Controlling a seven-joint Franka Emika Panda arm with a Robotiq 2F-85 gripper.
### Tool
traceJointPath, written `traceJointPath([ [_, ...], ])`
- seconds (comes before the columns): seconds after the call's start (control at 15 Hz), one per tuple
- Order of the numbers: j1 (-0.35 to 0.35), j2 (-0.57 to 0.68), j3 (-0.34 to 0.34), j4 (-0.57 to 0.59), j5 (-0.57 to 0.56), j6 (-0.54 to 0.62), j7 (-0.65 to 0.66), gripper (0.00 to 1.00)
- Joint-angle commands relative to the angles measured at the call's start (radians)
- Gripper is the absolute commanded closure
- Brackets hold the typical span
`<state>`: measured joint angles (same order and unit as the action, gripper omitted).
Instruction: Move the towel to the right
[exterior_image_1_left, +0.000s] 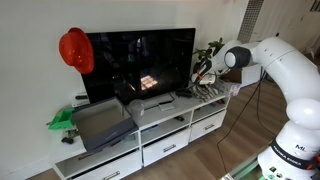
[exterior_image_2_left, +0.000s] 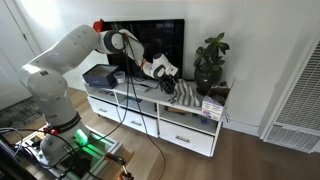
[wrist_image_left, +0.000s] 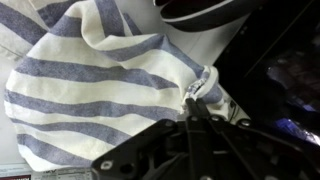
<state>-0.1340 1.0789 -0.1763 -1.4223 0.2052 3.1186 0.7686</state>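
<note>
The towel (wrist_image_left: 90, 90) is a grey-and-white striped cloth that fills the left of the wrist view. It lies bunched on the cabinet top near the plant in both exterior views (exterior_image_1_left: 212, 92) (exterior_image_2_left: 186, 97). My gripper (wrist_image_left: 196, 103) has its fingertips pressed together on a fold at the towel's edge. In both exterior views the gripper (exterior_image_1_left: 203, 76) (exterior_image_2_left: 163, 74) hangs just above the towel in front of the TV's edge.
A black TV (exterior_image_1_left: 140, 60) stands on the white drawer cabinet (exterior_image_1_left: 165, 135). A red cap (exterior_image_1_left: 75, 48) hangs on the TV corner. A flat grey box (exterior_image_1_left: 103, 122) and a green object (exterior_image_1_left: 62, 120) sit at the other end. A potted plant (exterior_image_2_left: 210, 60) stands by the towel.
</note>
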Motion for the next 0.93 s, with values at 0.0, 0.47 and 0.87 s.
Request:
traceJointPath([
  [0.0, -0.027, 0.060, 0.033, 0.070, 0.055, -0.044, -0.064, 1.00],
  [0.47, -0.024, 0.118, 0.019, 0.103, 0.070, -0.157, -0.076, 1.00],
  [0.87, -0.027, 0.067, 0.013, 0.073, 0.057, -0.215, -0.100, 0.66],
])
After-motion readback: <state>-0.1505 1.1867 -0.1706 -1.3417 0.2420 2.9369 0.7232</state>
